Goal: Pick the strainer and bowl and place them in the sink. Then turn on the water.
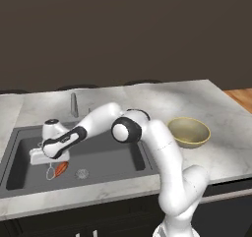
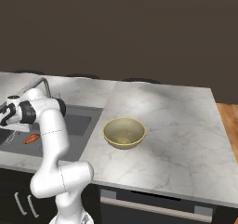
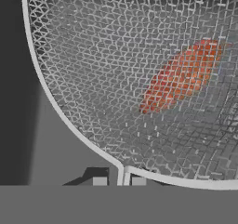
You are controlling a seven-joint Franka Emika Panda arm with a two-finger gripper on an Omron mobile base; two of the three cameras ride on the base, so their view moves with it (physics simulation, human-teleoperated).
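Strainer (image 3: pixel 139 69) hangs directly ahead of the gripper (image 3: pixel 119 181), jaws pinched nearly closed on its thin wire handle where it joins the rim. Hand is low inside the sink (image 1: pixel 118 160), just above the floor. An orange-red object (image 3: pixel 183 76) shows through the mesh, beyond the strainer from the hand. Bowl (image 1: pixel 189 132) sits well off to the hand's far side, on the counter (image 1: pixel 221 147) past the sink rim.

Judgement: lower until the mesh rests on the floor, then open and lift straight away so the handle doesn't snag.

No writing or brand marks legible.
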